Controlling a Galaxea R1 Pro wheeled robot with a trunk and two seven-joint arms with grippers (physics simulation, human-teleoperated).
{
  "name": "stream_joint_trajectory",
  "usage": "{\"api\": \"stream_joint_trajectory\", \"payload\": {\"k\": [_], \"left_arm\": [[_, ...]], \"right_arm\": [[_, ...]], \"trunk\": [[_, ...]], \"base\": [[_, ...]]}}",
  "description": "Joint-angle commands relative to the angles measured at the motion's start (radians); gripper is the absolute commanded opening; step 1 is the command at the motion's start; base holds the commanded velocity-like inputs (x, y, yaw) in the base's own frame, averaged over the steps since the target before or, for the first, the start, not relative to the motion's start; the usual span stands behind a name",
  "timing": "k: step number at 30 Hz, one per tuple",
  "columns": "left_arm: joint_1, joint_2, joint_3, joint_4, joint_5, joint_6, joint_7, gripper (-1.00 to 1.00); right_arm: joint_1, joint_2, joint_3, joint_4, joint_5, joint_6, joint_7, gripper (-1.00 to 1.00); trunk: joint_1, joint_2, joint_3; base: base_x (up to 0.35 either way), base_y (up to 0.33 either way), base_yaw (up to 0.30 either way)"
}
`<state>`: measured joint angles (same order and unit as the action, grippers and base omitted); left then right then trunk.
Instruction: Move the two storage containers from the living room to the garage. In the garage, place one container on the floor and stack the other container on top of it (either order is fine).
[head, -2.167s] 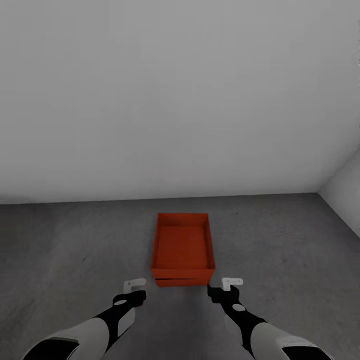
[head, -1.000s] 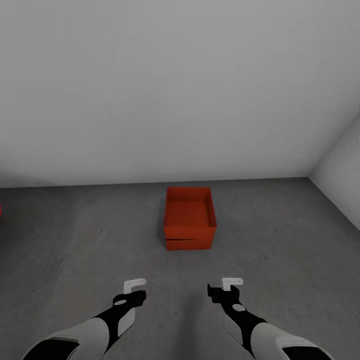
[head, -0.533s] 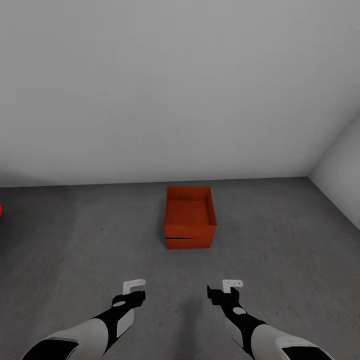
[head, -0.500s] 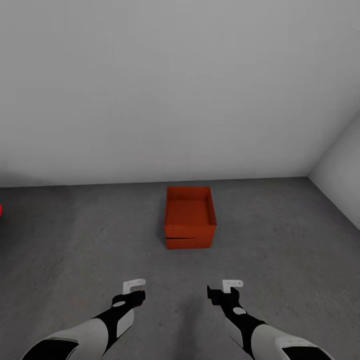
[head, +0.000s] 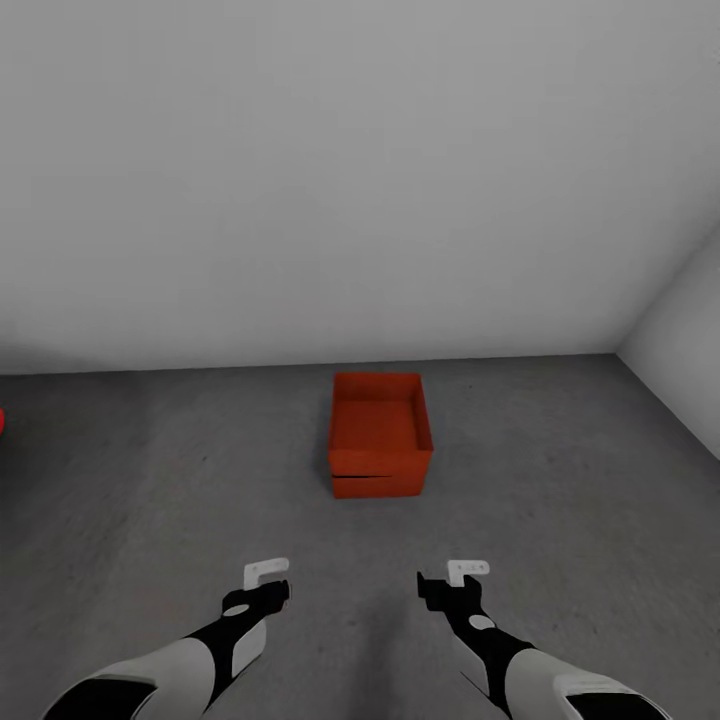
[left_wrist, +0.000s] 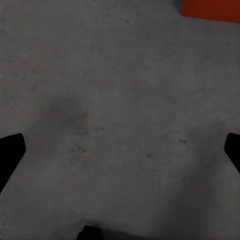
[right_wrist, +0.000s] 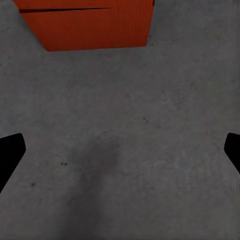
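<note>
The two storage containers stand stacked on the dark grey floor (head: 170, 520) of the garage, near the white back wall. The upper orange-red bin (head: 380, 425) is open at the top and sits on the lower one (head: 381, 488), with a thin dark seam between them. Both arms reach forward low, well short of the stack. My left gripper (head: 268, 582) is open and empty. So is my right gripper (head: 456, 582). The stack's front wall (right_wrist: 90, 22) appears in the right wrist view, and one corner of it (left_wrist: 210, 8) in the left wrist view.
White walls meet in a corner at the right (head: 625, 350). A small red patch (head: 2, 420) peeks in at the head view's left edge. Bare concrete lies on both sides of the stack and between it and my grippers.
The view has drawn back from the stack since 2.2 s ago, so the bins look smaller and farther. Over the last second nothing moved apart from a slight spreading of the arms.
</note>
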<state>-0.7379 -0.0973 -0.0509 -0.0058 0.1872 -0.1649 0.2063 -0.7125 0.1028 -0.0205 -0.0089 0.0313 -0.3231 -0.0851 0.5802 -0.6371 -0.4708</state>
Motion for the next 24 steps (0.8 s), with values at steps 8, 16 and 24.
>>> {"api": "stream_joint_trajectory", "payload": {"k": [8,16,24], "left_arm": [[0.001,0.104,-0.005,0.003,0.018,0.003,0.005,1.0],[-0.001,0.197,-0.003,0.003,0.081,0.006,-0.034,1.0],[-0.002,0.234,-0.003,0.004,0.127,0.009,-0.071,1.0]], "right_arm": [[-0.001,-0.091,0.0,0.025,0.008,-0.002,0.015,1.0],[-0.001,-0.113,0.003,0.039,0.014,0.003,0.022,1.0],[-0.001,-0.119,0.005,0.041,0.039,0.058,0.05,1.0]], "trunk": [[0.0,-0.001,-0.001],[0.0,-0.001,-0.001],[0.0,-0.001,-0.001]], "base": [[0.0,0.0,0.0],[0.0,0.0,0.0],[0.0,0.0,0.0]]}}
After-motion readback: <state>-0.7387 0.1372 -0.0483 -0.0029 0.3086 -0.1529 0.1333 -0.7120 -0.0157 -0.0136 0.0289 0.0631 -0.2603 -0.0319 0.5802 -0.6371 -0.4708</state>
